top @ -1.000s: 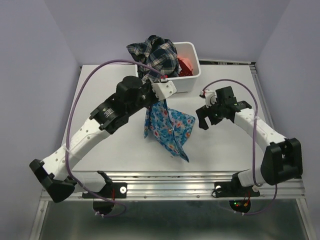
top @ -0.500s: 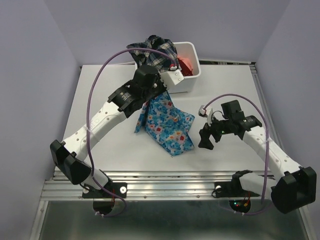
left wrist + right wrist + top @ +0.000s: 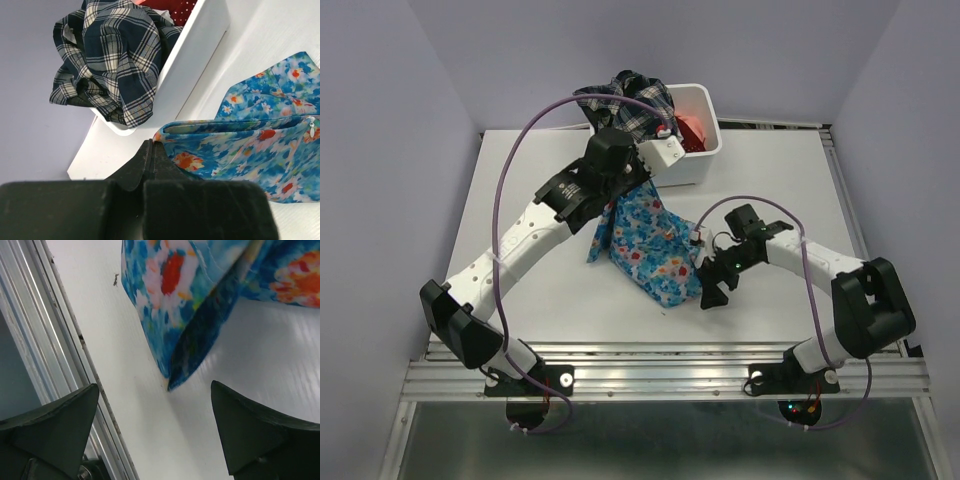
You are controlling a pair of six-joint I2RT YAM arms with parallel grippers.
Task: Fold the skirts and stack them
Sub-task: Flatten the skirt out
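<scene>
Seen from above, the bright blue flowered skirt (image 3: 650, 245) sits near the middle of the white surface (image 3: 780, 200). Its upper edge is lifted and the rest spreads down and out toward 5 o'clock. The left hand (image 3: 152, 150) has its two fingers pressed together on the corner of that upper edge. In the left wrist view the hemmed band runs away from the pinch toward 3 o'clock, with a small zip pull at its far end. The left arm reaches in from 8 o'clock, and its hand is at the skirt's 12 o'clock end, just short of the bin.

The white bin (image 3: 705, 160) stands at 12 o'clock on the surface, against the far edge. The dark plaid skirt (image 3: 625, 105) is heaped in it and spills over its rim at 10 o'clock. The coral-red skirt (image 3: 692, 128) lies inside at about 2 o'clock (only a small patch of it shows).

The right hand (image 3: 713, 285) is low at the blue skirt's 4 o'clock corner, with its fingers spread wide apart and nothing between them. In the right wrist view a pointed fold of the blue cloth hangs toward the gap between the two fingers, and neither finger touches it. I cannot tell whether the tip of that fold rests on the surface. The metal rail (image 3: 30, 340) along the near edge of the surface runs just beside the right hand, toward 6 o'clock in the top view.
</scene>
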